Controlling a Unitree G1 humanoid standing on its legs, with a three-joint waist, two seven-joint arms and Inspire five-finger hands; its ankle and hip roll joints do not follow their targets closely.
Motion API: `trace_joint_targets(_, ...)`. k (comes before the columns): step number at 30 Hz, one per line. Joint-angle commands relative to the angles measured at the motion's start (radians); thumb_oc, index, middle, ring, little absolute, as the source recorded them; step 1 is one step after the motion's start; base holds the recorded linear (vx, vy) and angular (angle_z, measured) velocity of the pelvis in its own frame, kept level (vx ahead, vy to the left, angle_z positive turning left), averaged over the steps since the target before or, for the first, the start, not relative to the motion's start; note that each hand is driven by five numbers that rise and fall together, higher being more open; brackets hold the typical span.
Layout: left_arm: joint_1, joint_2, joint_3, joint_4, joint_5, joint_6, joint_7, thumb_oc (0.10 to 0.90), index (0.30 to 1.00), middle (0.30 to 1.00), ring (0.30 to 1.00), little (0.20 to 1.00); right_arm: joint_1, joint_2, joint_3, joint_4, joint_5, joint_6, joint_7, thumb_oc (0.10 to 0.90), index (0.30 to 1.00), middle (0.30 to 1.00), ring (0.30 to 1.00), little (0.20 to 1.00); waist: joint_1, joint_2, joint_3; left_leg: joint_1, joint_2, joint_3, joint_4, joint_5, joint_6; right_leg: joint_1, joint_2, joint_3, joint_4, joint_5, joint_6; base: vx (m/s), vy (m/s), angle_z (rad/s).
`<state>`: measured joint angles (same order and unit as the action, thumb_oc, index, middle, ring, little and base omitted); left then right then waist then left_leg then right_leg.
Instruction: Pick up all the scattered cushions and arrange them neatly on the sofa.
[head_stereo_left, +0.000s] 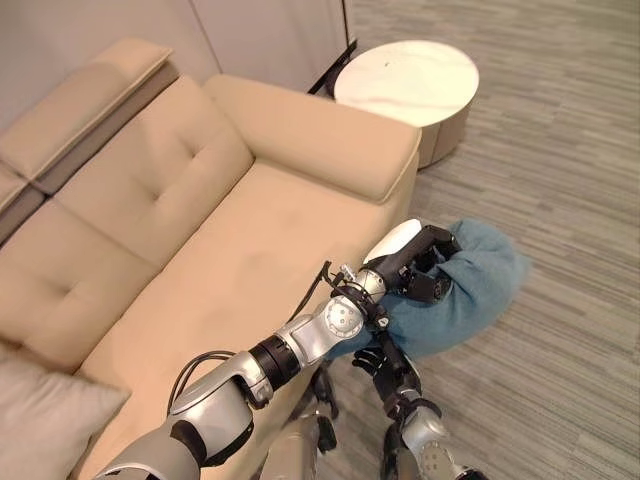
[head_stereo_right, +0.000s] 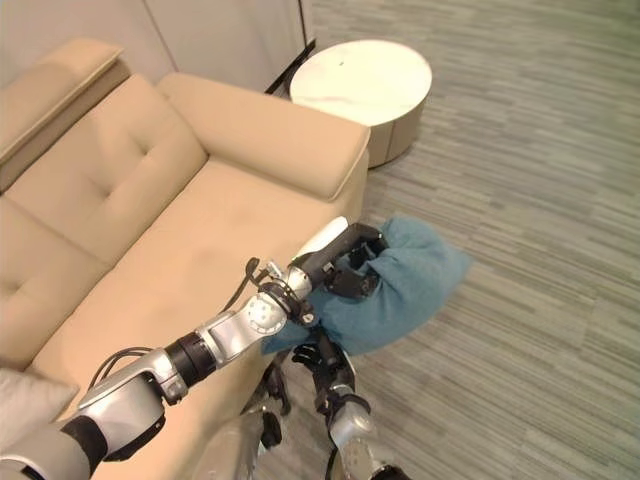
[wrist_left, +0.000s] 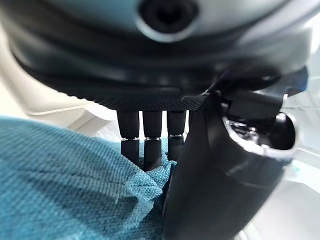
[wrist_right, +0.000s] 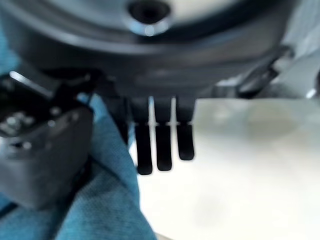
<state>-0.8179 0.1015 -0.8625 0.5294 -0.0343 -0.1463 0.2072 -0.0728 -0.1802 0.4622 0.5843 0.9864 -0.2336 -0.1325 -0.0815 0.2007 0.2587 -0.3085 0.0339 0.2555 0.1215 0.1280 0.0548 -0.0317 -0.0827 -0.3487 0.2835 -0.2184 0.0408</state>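
A teal cushion (head_stereo_left: 480, 285) is held up off the floor near the sofa's (head_stereo_left: 230, 260) armrest end. My left hand (head_stereo_left: 420, 262) reaches over the seat edge and is clamped on the cushion's top. In the left wrist view its fingers (wrist_left: 152, 145) and thumb pinch a fold of the teal cloth (wrist_left: 60, 185). My right hand (head_stereo_left: 385, 362) sits low at the cushion's near edge. Its fingers (wrist_right: 162, 145) are straight, with teal cloth (wrist_right: 107, 200) lying against the thumb side. A pale grey cushion (head_stereo_left: 40, 415) rests on the sofa seat at the near left.
A round white side table (head_stereo_left: 405, 75) stands beyond the sofa's armrest. Grey striped carpet stretches to the right of the teal cushion. The sofa's seat is bare between the grey cushion and the armrest.
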Motion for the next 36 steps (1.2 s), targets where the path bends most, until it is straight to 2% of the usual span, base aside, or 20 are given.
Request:
trace_joint_targets(1, -0.063, -0.064, 0.033, -0.095, -0.025, -0.127, 0.022, 0.4, 0.3, 0.3, 0.3, 0.3, -0.187, 0.114, -0.032, -0.17, -0.111, -0.146, 0.072, 0.4, 0.3, 0.3, 0.3, 0.3, 0.046, 0.003, -0.153, 0.08, -0.066, -0.029, -0.006, -0.119, -0.033, 0.085, -0.162, -0.012, 0.107, 0.029, 0.113, 0.58, 0.507, 0.21)
trace_joint_targets(2, -0.056, -0.048, 0.046, -0.111, -0.033, -0.133, 0.023, 0.4, 0.3, 0.3, 0.3, 0.3, -0.168, 0.094, -0.041, -0.191, -0.128, -0.144, 0.072, 0.4, 0.3, 0.3, 0.3, 0.3, 0.043, -0.001, -0.16, 0.116, -0.097, -0.031, -0.017, -0.136, -0.007, 0.079, -0.209, -0.011, 0.219, 0.122, 0.146, 0.44, 0.449, 0.26)
trace_joint_targets(3, -0.051, -0.04, 0.052, -0.121, -0.038, -0.133, 0.02, 0.4, 0.3, 0.3, 0.3, 0.3, -0.146, 0.078, -0.048, -0.214, -0.151, -0.139, 0.069, 0.4, 0.3, 0.3, 0.3, 0.3, 0.035, 0.005, -0.161, 0.161, -0.118, -0.045, -0.036, -0.147, 0.014, 0.059, -0.237, -0.005, 0.324, 0.175, 0.144, 0.49, 0.485, 0.38)
trace_joint_targets(4, -0.041, -0.013, 0.058, -0.128, -0.031, -0.137, 0.034, 0.4, 0.3, 0.3, 0.3, 0.3, -0.109, 0.054, -0.051, -0.255, -0.172, -0.141, 0.075, 0.4, 0.3, 0.3, 0.3, 0.3, 0.006, 0.012, -0.148, 0.237, -0.143, -0.091, -0.059, -0.166, 0.032, -0.006, -0.214, 0.058, 0.488, 0.224, 0.124, 0.42, 0.357, 0.65)
trace_joint_targets(6, -0.034, -0.001, 0.062, -0.137, -0.029, -0.136, 0.041, 0.4, 0.3, 0.3, 0.3, 0.3, -0.095, 0.044, -0.058, -0.267, -0.172, -0.147, 0.075, 0.4, 0.3, 0.3, 0.3, 0.3, -0.005, 0.019, -0.14, 0.262, -0.14, -0.12, -0.065, -0.168, 0.036, -0.063, -0.169, 0.092, 0.527, 0.194, 0.111, 0.22, 0.152, 0.76)
trace_joint_targets(8, -0.03, -0.004, 0.071, -0.134, -0.031, -0.138, 0.03, 0.4, 0.3, 0.3, 0.3, 0.3, -0.091, 0.027, -0.077, -0.271, -0.19, -0.151, 0.066, 0.4, 0.3, 0.3, 0.3, 0.3, -0.029, 0.014, -0.126, 0.31, -0.146, -0.169, -0.077, -0.178, 0.033, -0.146, -0.12, 0.097, 0.468, 0.151, 0.1, 0.19, 0.046, 0.87)
trace_joint_targets(10, -0.031, -0.006, 0.072, -0.131, -0.026, -0.139, 0.027, 0.4, 0.3, 0.3, 0.3, 0.3, -0.089, 0.024, -0.088, -0.28, -0.2, -0.153, 0.059, 0.4, 0.3, 0.3, 0.3, 0.3, -0.038, 0.008, -0.125, 0.318, -0.141, -0.189, -0.078, -0.185, 0.029, -0.148, -0.116, 0.093, 0.396, 0.14, 0.095, 0.15, -0.05, 0.81)
trace_joint_targets(13, -0.032, -0.035, 0.05, -0.125, 0.017, -0.141, 0.031, 0.4, 0.3, 0.3, 0.3, 0.3, -0.091, 0.03, -0.118, -0.303, -0.219, -0.199, 0.007, 0.4, 0.3, 0.3, 0.3, 0.3, -0.088, -0.027, -0.103, 0.34, -0.141, -0.315, -0.05, -0.211, 0.007, -0.258, -0.061, 0.33, 0.127, 0.2, 0.114, 0.14, -0.161, 0.82)
trace_joint_targets(14, -0.034, -0.038, 0.048, -0.125, 0.012, -0.143, 0.028, 0.4, 0.3, 0.3, 0.3, 0.3, -0.087, 0.034, -0.128, -0.312, -0.216, -0.205, 0.003, 0.4, 0.3, 0.3, 0.3, 0.3, -0.094, -0.033, -0.106, 0.338, -0.144, -0.335, -0.052, -0.213, 0.002, -0.264, -0.052, 0.384, 0.089, 0.219, 0.122, 0.16, -0.123, 1.38)
trace_joint_targets(15, -0.118, -0.108, 0.033, -0.093, -0.047, -0.135, 0.016, 0.4, 0.3, 0.3, 0.3, 0.3, -0.101, 0.038, -0.12, -0.319, -0.216, -0.197, 0.006, 0.4, 0.3, 0.3, 0.3, 0.3, -0.131, -0.037, -0.111, 0.35, -0.146, -0.357, -0.058, -0.215, -0.001, -0.272, -0.028, 0.469, 0.1, 0.273, 0.139, 0.11, -0.068, 1.57)
trace_joint_targets(17, -0.151, -0.134, 0.008, -0.063, -0.023, -0.135, 0.043, 0.4, 0.3, 0.3, 0.3, 0.3, -0.105, 0.031, -0.13, -0.274, -0.194, -0.191, 0.011, 0.4, 0.3, 0.3, 0.3, 0.3, -0.139, -0.042, -0.135, 0.343, -0.145, -0.394, -0.061, -0.217, -0.014, -0.221, -0.021, 0.521, 0.054, 0.289, 0.148, 0.19, -0.16, 1.4)
trace_joint_targets(18, -0.163, -0.128, 0.012, -0.049, -0.022, -0.139, 0.072, 0.4, 0.3, 0.3, 0.3, 0.3, -0.106, 0.03, -0.126, -0.267, -0.185, -0.193, 0.018, 0.4, 0.3, 0.3, 0.3, 0.3, -0.126, -0.051, -0.156, 0.348, -0.147, -0.419, -0.064, -0.227, -0.017, -0.168, -0.021, 0.506, -0.012, 0.235, 0.131, 0.24, -0.221, 0.79)
trace_joint_targets(24, -0.225, 0.054, 0.092, -0.312, -0.225, -0.163, 0.035, 0.4, 0.3, 0.3, 0.3, 0.3, -0.124, -0.005, -0.175, -0.272, -0.232, -0.187, -0.014, 0.4, 0.3, 0.3, 0.3, 0.3, -0.024, -0.076, -0.225, 0.317, -0.129, -0.575, -0.039, -0.184, -0.074, -0.068, -0.015, 0.325, -0.121, 0.17, 0.099, 0.18, -0.217, 0.74)
trace_joint_targets(25, -0.207, 0.105, 0.118, -0.396, -0.255, -0.165, 0.03, 0.4, 0.3, 0.3, 0.3, 0.3, -0.135, -0.006, -0.186, -0.272, -0.255, -0.195, -0.037, 0.4, 0.3, 0.3, 0.3, 0.3, 0.01, -0.096, -0.229, 0.301, -0.126, -0.616, -0.004, -0.186, -0.094, -0.029, -0.014, 0.25, -0.155, 0.145, 0.079, 0.12, -0.27, 1.03)
trace_joint_targets(27, -0.113, 0.148, 0.156, -0.419, -0.227, -0.171, 0.028, 0.4, 0.3, 0.3, 0.3, 0.3, -0.136, -0.02, -0.199, -0.289, -0.282, -0.207, -0.052, 0.4, 0.3, 0.3, 0.3, 0.3, 0.047, -0.129, -0.222, 0.275, -0.129, -0.618, 0.043, -0.203, -0.112, 0.015, -0.021, 0.168, -0.192, 0.133, 0.067, 0.04, -0.204, 1.24)
trace_joint_targets(29, -0.039, 0.146, 0.173, -0.398, -0.221, -0.167, 0.012, 0.4, 0.3, 0.3, 0.3, 0.3, -0.132, -0.017, -0.197, -0.299, -0.297, -0.222, -0.066, 0.4, 0.3, 0.3, 0.3, 0.3, 0.046, -0.147, -0.221, 0.241, -0.125, -0.579, 0.067, -0.195, -0.117, 0.031, -0.032, 0.119, -0.213, 0.134, 0.066, -0.05, -0.071, 1.25)
trace_joint_targets(30, 0.031, 0.135, 0.207, -0.406, -0.174, -0.172, 0.013, 0.4, 0.3, 0.3, 0.3, 0.3, -0.156, -0.033, -0.235, -0.303, -0.346, -0.239, -0.118, 0.4, 0.3, 0.3, 0.3, 0.3, 0.03, -0.173, -0.211, 0.161, -0.05, -0.319, 0.124, -0.199, -0.11, 0.056, -0.051, 0.039, -0.234, 0.131, 0.066, -0.08, -0.051, 1.68)
trace_joint_targets(32, 0.046, 0.151, 0.227, -0.376, -0.131, -0.176, 0.022, 0.4, 0.3, 0.3, 0.3, 0.3, -0.209, -0.029, -0.252, -0.299, -0.399, -0.241, -0.142, 0.4, 0.3, 0.3, 0.3, 0.3, 0.032, -0.192, -0.214, 0.139, 0.03, -0.141, 0.132, -0.226, -0.1, 0.066, -0.066, -0.015, -0.245, 0.137, 0.066, -0.03, -0.042, 1.58)
trace_joint_targets(35, 0.068, 0.179, 0.258, -0.328, -0.095, -0.188, 0.045, 0.4, 0.3, 0.3, 0.3, 0.3, -0.258, -0.031, -0.249, -0.274, -0.46, -0.231, -0.154, 0.4, 0.3, 0.3, 0.3, 0.3, 0.066, -0.203, -0.231, 0.178, 0.0, -0.19, 0.049, -0.245, -0.101, 0.08, -0.06, -0.017, -0.245, 0.135, 0.071, 0.11, 0.018, 0.58)
trace_joint_targets(36, 0.026, 0.076, 0.192, -0.274, -0.037, -0.182, 0.074, 0.4, 0.3, 0.3, 0.3, 0.3, -0.299, -0.021, -0.218, -0.242, -0.48, -0.232, -0.156, 0.4, 0.3, 0.3, 0.3, 0.3, 0.049, -0.206, -0.242, 0.201, 0.0, -0.193, 0.009, -0.241, -0.095, 0.082, -0.055, -0.005, -0.242, 0.138, 0.073, 0.12, 0.026, -0.12)
